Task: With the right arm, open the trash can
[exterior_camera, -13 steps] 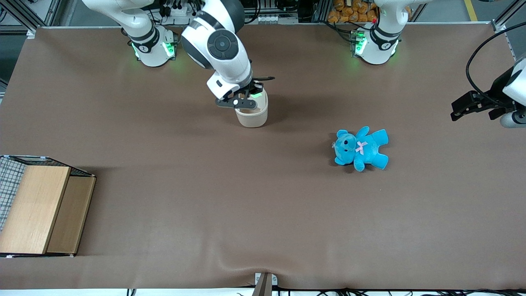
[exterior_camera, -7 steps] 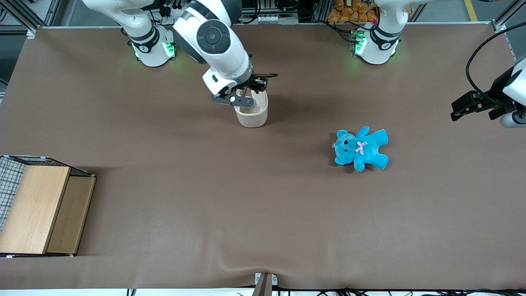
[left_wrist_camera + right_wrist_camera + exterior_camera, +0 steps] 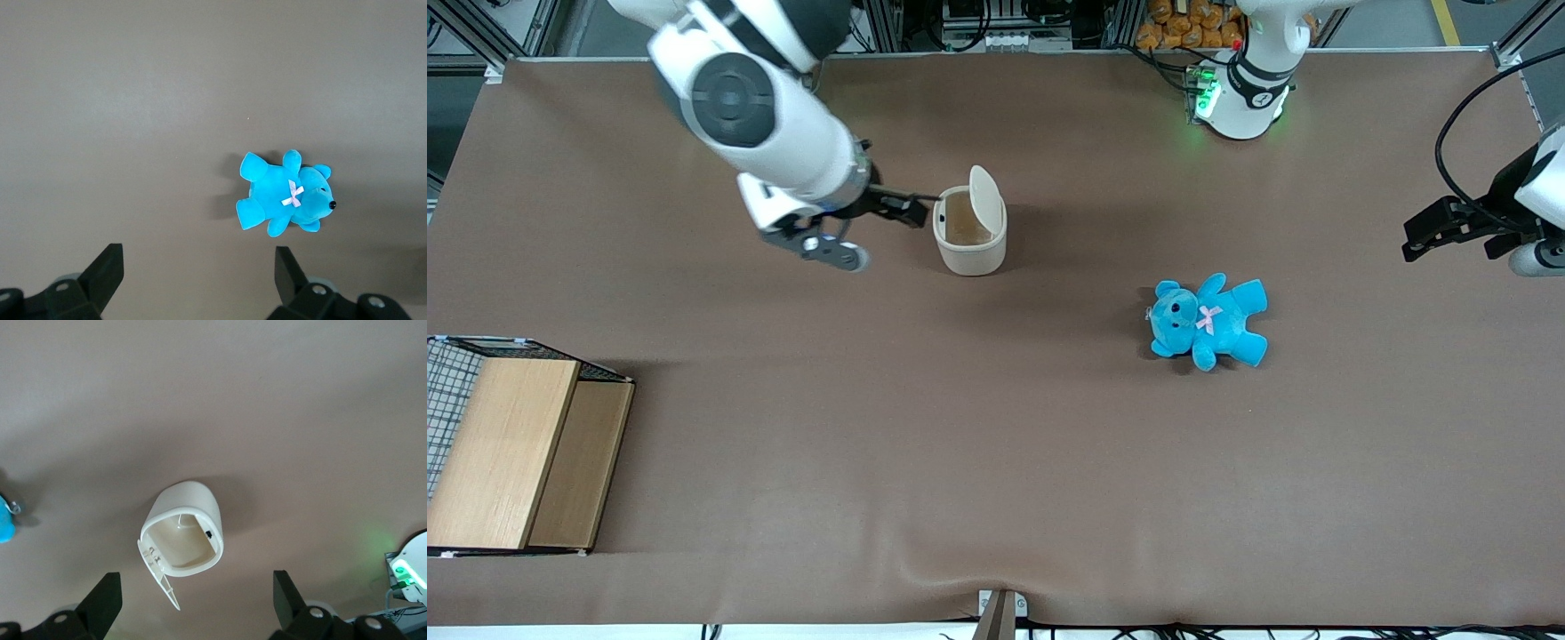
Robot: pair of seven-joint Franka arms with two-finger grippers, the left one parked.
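Front view, and we start with the big brown surface (image 3: 996,462), then our right arm (image 3: 765,116) stretched out over it. We have the gripper (image 3: 889,210) up in the air beside the trash can (image 3: 969,244), on the working arm's side, touching nothing. On the right wrist view our fingers (image 3: 103,600) stand wide apart, nothing between them. The trash can sits upright mid-surface, lid (image 3: 983,196) flipped up on its hinge edge, hollow inside showing. We judge the job done: the opening faces up, the can lies straight off our fingertips. The blue teddy (image 3: 1209,320) lies well apart, toward the parked arm's end.
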